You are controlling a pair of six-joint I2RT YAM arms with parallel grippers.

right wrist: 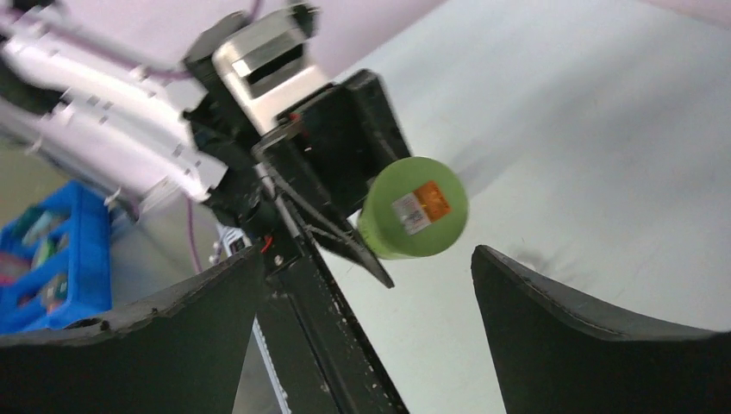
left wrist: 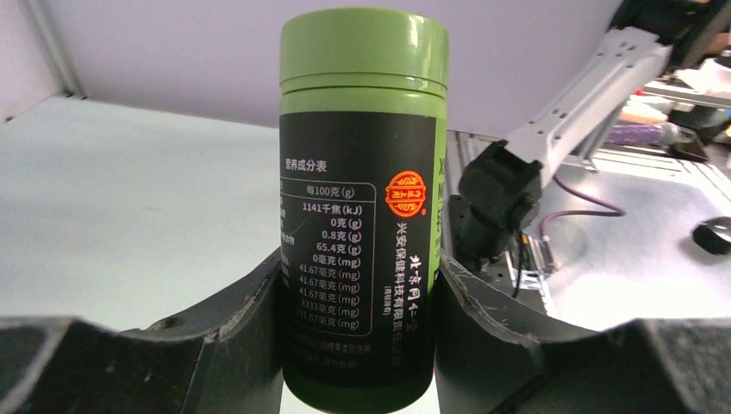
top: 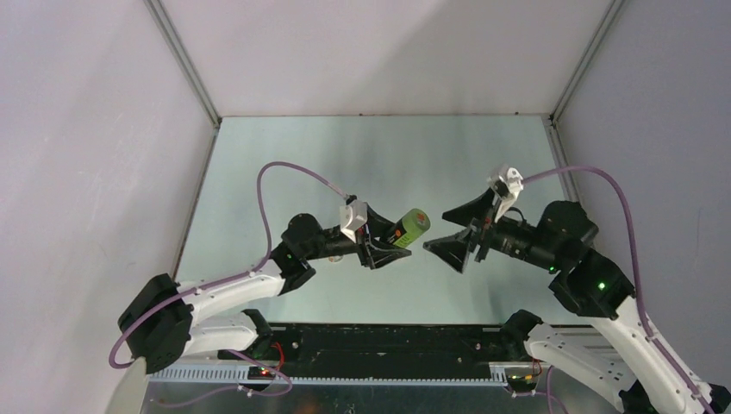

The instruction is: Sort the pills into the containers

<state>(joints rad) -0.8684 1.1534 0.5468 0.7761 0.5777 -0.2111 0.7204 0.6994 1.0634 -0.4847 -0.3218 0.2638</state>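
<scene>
Between scuffed black fingers (left wrist: pixel 228 323) sits a smooth cylindrical green bottle (left wrist: pixel 362 172).

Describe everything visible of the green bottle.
The green bottle looks plastic: lid on, black label with white Chinese print and an orange-red seal, an orange-and-white sticker on the lid's top. The left end effector clamps its labelled body, holding it off the table, roughly level, lid toward the open right end effector, untouched by it.
</scene>
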